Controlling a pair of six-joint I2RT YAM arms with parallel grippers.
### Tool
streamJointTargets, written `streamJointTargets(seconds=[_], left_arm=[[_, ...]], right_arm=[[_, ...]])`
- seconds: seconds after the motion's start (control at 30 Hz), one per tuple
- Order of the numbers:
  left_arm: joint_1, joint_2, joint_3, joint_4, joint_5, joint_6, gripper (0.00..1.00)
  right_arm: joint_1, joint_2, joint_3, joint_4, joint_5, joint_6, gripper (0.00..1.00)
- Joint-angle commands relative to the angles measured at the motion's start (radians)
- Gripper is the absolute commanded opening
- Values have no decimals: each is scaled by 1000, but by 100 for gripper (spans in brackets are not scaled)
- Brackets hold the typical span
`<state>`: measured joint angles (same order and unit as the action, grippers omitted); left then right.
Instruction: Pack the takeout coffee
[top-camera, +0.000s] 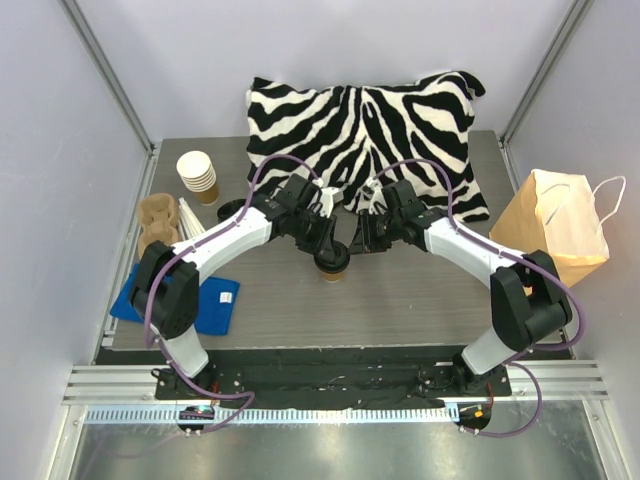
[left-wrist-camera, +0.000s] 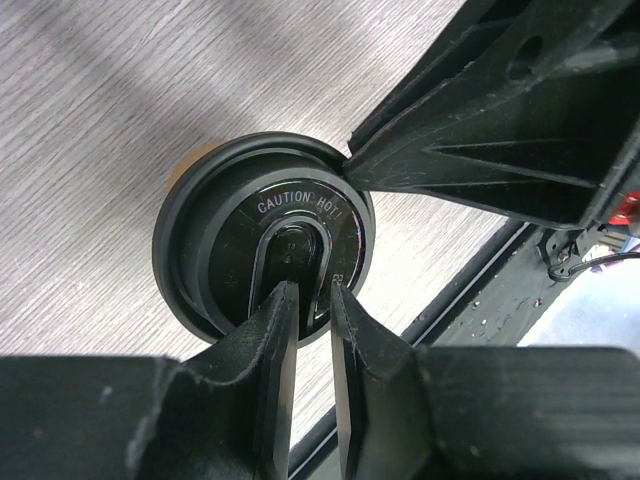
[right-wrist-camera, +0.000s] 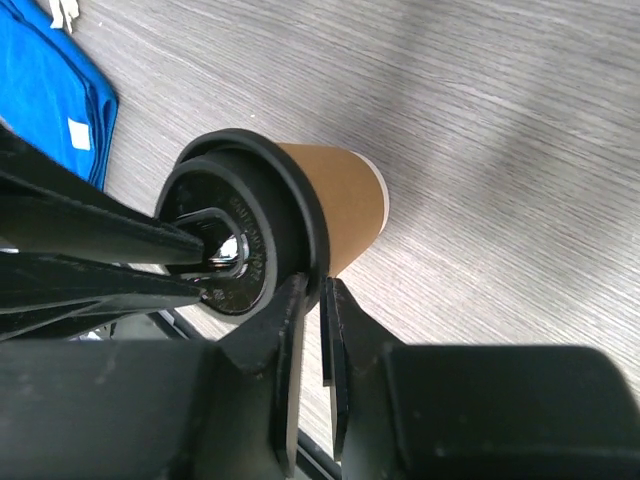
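The coffee (top-camera: 333, 265) stands mid-table (top-camera: 420, 295). The right pincer (right-wrist-camera: 312, 290), reaching in from 2 o'clock, is nipped onto the rim of the lid (left-wrist-camera: 230, 200). The left pincer (left-wrist-camera: 312, 290), from 10 o'clock, has its tips nearly together on the lid's centre tab. Whether it grips the tab cannot be told.

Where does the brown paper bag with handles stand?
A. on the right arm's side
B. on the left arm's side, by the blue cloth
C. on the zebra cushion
A: the paper bag stands at the right edge of the table, beside the right arm.
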<state>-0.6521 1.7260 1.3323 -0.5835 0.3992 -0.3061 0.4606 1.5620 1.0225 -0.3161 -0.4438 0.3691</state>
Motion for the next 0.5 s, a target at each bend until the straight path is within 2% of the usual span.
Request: streamJointTargets(seconds=[0.0,0.27,0.47], left_arm=[[9,31,8,-33,-13,22,24],[12,-57,125,-18,62,-16,29],[34,-132,148,-12,73,-37,30]], right_arm=[[-3,-68,83,-51,5,-44,20],[0,-137,137,-23,-91,-4,22],[10,-115,123,9,-110,40,22]])
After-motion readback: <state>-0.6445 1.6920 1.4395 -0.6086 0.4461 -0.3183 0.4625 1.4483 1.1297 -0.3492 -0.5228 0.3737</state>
